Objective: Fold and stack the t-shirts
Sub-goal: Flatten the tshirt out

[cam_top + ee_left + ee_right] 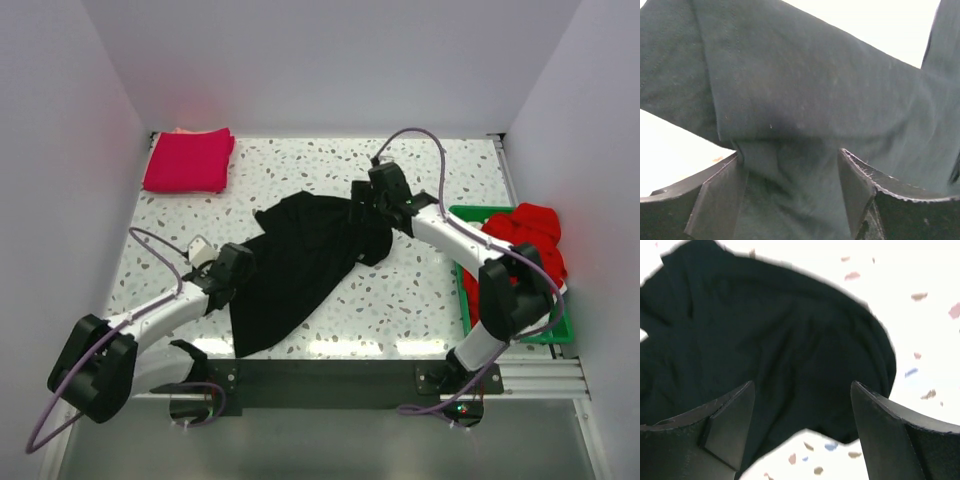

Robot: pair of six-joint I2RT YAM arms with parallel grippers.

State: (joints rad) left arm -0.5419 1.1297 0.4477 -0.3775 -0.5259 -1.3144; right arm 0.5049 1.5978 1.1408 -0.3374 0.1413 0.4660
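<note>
A large black t-shirt (pixel 300 260) lies crumpled and slanted across the middle of the speckled table. My left gripper (pixel 232 268) is at its left edge. In the left wrist view the left gripper (pixel 790 155) has its jaws wide apart, with a fold of the black cloth (pixel 805 90) lying between them. My right gripper (pixel 375 195) is at the shirt's upper right corner. In the right wrist view the right gripper (pixel 802 385) is open just above the shirt's edge (pixel 765 340). A folded magenta-pink shirt (pixel 188 160) rests on a peach one (pixel 181 131) at the back left.
A green plastic tray (pixel 466 214) at the right edge holds a heap of bright red cloth (pixel 525 235). White walls close in the table at the left, back and right. A black bar (pixel 320 375) runs along the near edge between the arm bases.
</note>
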